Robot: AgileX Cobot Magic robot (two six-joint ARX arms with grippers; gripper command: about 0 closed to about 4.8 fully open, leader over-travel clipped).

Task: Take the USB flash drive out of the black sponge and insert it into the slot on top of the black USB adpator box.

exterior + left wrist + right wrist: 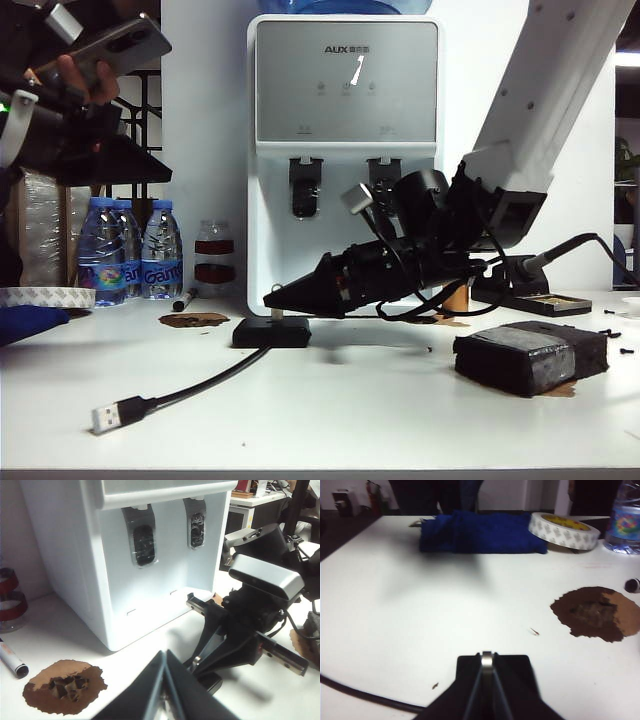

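My right gripper (272, 298) reaches in from the right and points left, shut on the USB flash drive (486, 660), a slim silver piece between its fingertips. It hovers right over the black USB adpator box (272, 332), and the drive's lower end (275, 313) comes down to the box's top. The slot is hidden under the fingers. The box's cable ends in a silver plug (105, 417) near the front edge. The black sponge (530, 358) lies to the right, taped and apart from both grippers. My left gripper (165, 654) is shut and empty, raised at the left and looking at the right gripper's fingers (202, 655).
A white water dispenser (345, 150) stands right behind the box. Water bottles (130, 250), a tape roll (562, 530), a blue cloth (480, 532) and a brown stain (193, 320) are to the left. A soldering stand (530, 300) sits behind the sponge. A hand holds a phone (110, 50) at the upper left.
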